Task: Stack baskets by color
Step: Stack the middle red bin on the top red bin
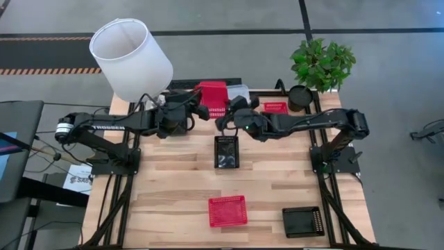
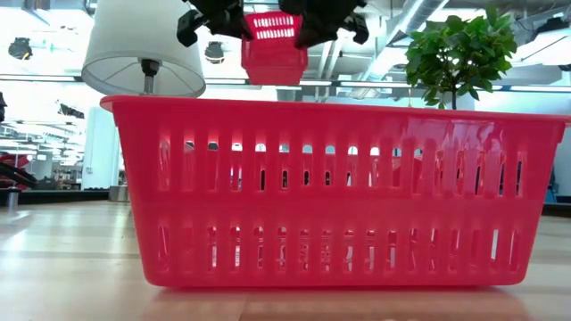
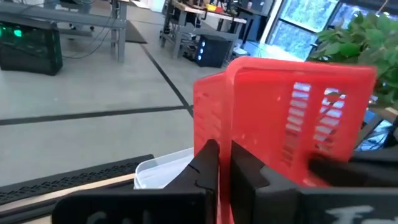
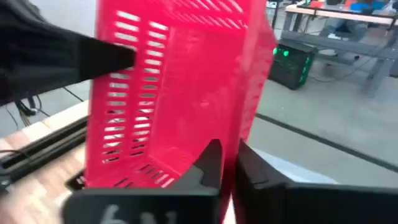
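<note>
A red basket [image 1: 211,92] hangs above the table's far middle, held between my two grippers. My left gripper [image 1: 199,110] is shut on it from the left, and my right gripper [image 1: 226,115] is shut on it from the right. The low view shows it high up [image 2: 272,46]. A clear basket [image 1: 238,92] lies just right of it. A second red basket [image 1: 275,107] lies at the far right, and a third [image 1: 227,210] near the front. One black basket [image 1: 226,151] sits mid-table and another [image 1: 303,222] at the front right. My left gripper pinches one wall of the red basket [image 3: 225,155] between its two fingers, coming nearly level from the table's left. The basket is lifted clear of the table. My right gripper pinches the opposite wall at its rim [image 4: 231,163], one finger inside the basket and one outside. It comes nearly level from the table's right. The basket's slatted inside faces this wrist camera.
A white lampshade [image 1: 132,59] stands over the far left corner. A round black pot [image 1: 300,97] and a green plant [image 1: 321,62] stand at the far right. Bare wood lies at the near left and between the lying baskets.
</note>
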`<state>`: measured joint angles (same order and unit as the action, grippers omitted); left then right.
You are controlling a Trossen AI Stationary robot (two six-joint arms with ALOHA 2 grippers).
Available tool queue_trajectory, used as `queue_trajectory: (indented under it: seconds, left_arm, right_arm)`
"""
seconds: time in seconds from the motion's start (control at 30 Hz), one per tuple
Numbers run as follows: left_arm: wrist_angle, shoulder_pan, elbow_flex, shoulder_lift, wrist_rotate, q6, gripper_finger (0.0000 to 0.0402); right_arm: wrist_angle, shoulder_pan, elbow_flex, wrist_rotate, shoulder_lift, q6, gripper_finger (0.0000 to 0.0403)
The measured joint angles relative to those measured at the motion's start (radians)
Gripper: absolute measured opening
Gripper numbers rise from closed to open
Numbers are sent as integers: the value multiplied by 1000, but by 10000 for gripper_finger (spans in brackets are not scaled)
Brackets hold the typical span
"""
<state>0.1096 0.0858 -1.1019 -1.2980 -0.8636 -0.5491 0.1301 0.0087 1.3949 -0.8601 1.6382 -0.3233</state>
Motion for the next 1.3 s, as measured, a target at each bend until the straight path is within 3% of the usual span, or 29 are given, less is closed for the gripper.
queue_trajectory:
  seconds: [0.17, 0.37, 0.53, 0.67, 0.83, 0.97, 1.3]
  left_arm:
    - [7, 20, 0, -5, 107, 9, 55]
    - [15, 66, 1, 21, 376, 60, 177]
    - [31, 96, -1, 88, 545, 108, 271]
    - [53, 87, -1, 145, 643, 176, 318]
    - [51, 56, -2, 194, 639, 222, 333]
    - [55, 44, -2, 195, 612, 225, 334]
    - [63, 45, 0, 172, 597, 234, 334]
  right_arm:
    - [42, 0, 0, 44, -24, 17, 8]
    - [270, -37, 1, 117, -76, -103, 5]
    - [463, -65, -85, 190, -218, -161, 5]
    - [611, -121, -213, 257, -384, -281, 4]
    - [741, -196, -374, 340, -544, -443, 4]
    - [768, -288, -457, 358, -590, -505, 4]
    - [706, -550, -497, 447, -545, -290, 4]
